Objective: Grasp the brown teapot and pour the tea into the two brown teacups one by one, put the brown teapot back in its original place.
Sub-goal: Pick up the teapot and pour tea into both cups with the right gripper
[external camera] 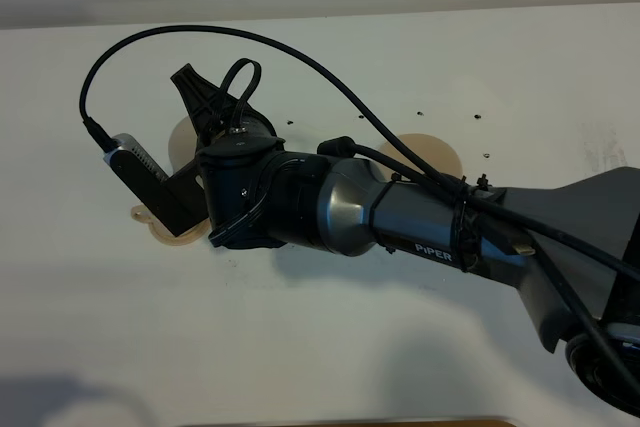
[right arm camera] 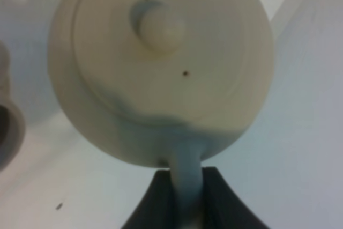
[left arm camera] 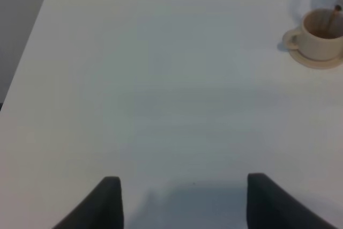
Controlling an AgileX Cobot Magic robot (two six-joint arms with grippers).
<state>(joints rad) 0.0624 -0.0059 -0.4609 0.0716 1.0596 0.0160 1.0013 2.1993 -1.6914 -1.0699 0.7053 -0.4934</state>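
The brown teapot (right arm camera: pixel 161 68) fills the right wrist view, lid and knob facing the camera. My right gripper (right arm camera: pixel 187 191) is shut on its loop handle. In the high view the right arm's wrist (external camera: pixel 240 172) reaches across to the left and hides the teapot. One brown teacup on its saucer (external camera: pixel 170 234) peeks out below the wrist. It also shows in the left wrist view (left arm camera: pixel 320 33), with a thin brown stream falling into it. A second tan piece (external camera: pixel 180 142) shows behind the wrist, mostly hidden. The wide round saucer (external camera: pixel 440 147) lies bare. My left gripper (left arm camera: pixel 185 202) is open and empty.
The white table (external camera: pixel 330 347) has small dark specks near its middle (external camera: pixel 420 112). Black cables arch over the right arm (external camera: pixel 300 57). A cup's rim shows at the edge of the right wrist view (right arm camera: pixel 8 132). The table's left edge shows in the left wrist view (left arm camera: pixel 27 41).
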